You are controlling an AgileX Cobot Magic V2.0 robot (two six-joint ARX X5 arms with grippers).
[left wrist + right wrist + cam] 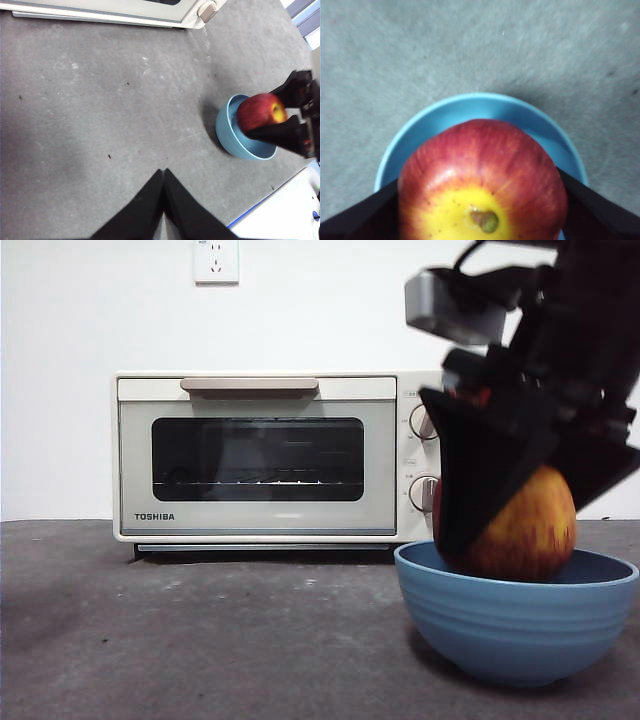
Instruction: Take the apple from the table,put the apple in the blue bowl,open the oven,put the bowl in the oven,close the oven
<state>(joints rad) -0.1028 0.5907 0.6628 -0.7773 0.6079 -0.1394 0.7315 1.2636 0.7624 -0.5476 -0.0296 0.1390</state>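
The red apple [530, 530] with yellow streaks hangs partly inside the blue bowl [515, 625] at the front right of the table [200, 640]. My right gripper [520, 490] is shut on the apple [480, 180], its black jaws on both sides, directly over the bowl [445, 115]. In the left wrist view the same apple [260, 111] and bowl [230, 132] show off to one side. My left gripper [163, 172] hangs shut and empty above bare table. The cream TOSHIBA oven [260, 455] stands at the back with its door closed.
A white wall with a socket [216, 260] rises behind the oven. In the left wrist view a white surface with a blue edge [280, 215] lies beyond the bowl, and the oven's lower edge [100, 12] shows.
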